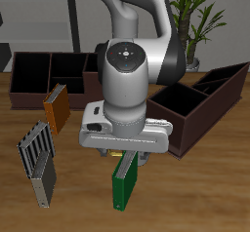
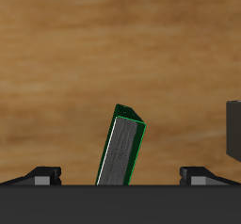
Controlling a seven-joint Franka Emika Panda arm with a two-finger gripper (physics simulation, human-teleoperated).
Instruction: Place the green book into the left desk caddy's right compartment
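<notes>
Exterior view: green book (image 1: 124,181) stands upright just beneath hand (image 1: 125,154)

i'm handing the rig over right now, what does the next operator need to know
Pincer: over the green book, fingers on either side of its top; it is not clamped.
Green book: upright, on the table near the front edge, not in any caddy.
Left desk caddy: farther back, skewed; its right compartment holds no book.
Nearby: orange book, grey book.
Under way: approach to the book.
Left: secure the grasp, lift, carry to the right compartment, lower in, release.
</notes>
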